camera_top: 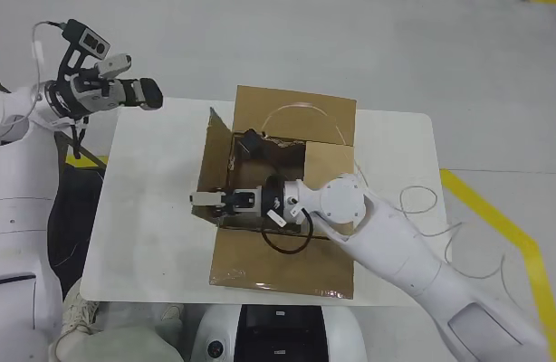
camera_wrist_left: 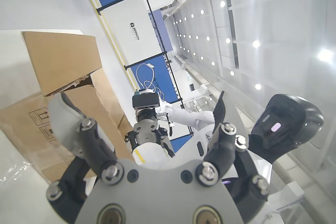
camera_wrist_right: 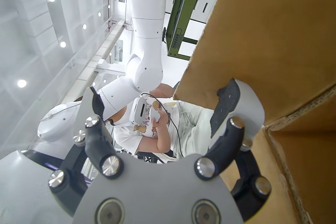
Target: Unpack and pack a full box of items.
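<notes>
An open cardboard box [camera_top: 296, 101] stands on the white table [camera_top: 142, 208], its right flap folded in over the opening and its left flap partly up. Above it are my right arm's black wrist camera and looped black cable [camera_top: 287, 242]. My right gripper [camera_top: 210, 196] is at the box's left wall, open. In the right wrist view, the right gripper [camera_wrist_right: 161, 87] has nothing between its fingers. My left gripper [camera_top: 131, 78] hangs in the air beyond the table's far left corner, open and holding nothing. The left wrist view shows the left gripper [camera_wrist_left: 141, 96] looking at the box [camera_wrist_left: 65, 57] from outside.
A thin white cable [camera_top: 423, 204] trails over the table's right edge to the floor. A clear wire loop [camera_top: 301, 113] arcs over the box's back flap. The table's left half is bare. Yellow floor tape [camera_top: 495, 217] runs at the right.
</notes>
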